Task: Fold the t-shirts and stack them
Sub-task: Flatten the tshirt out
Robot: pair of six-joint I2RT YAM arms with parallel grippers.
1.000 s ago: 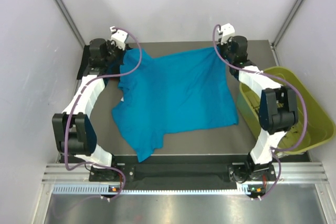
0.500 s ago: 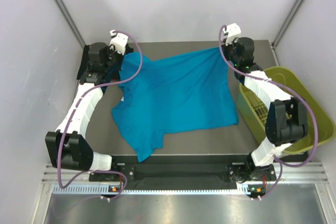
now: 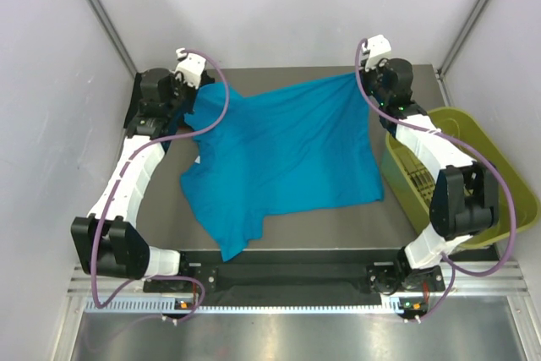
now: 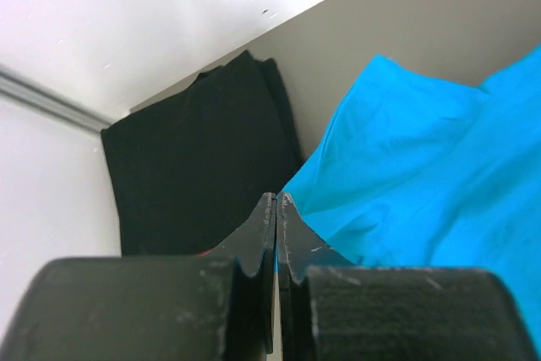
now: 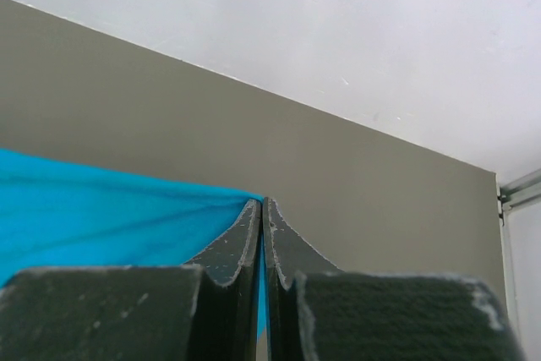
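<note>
A bright teal-blue t-shirt lies spread over the grey table, its far edge pulled taut between both grippers. My left gripper is shut on the shirt's far left corner; the left wrist view shows the closed tips against teal cloth. My right gripper is shut on the far right corner, with teal cloth pinched between its tips. A folded black t-shirt sits in the far left corner, beside the left gripper. A sliver of red peeks out under the black t-shirt.
A yellow-green plastic bin stands at the table's right edge, under the right forearm. White walls close in the back and both sides. Bare grey table shows in front of the shirt's near hem.
Both arms have risen a little, still gripping the shirt. Its far right corner has moved up and right, and the far edge is drawn tighter.
</note>
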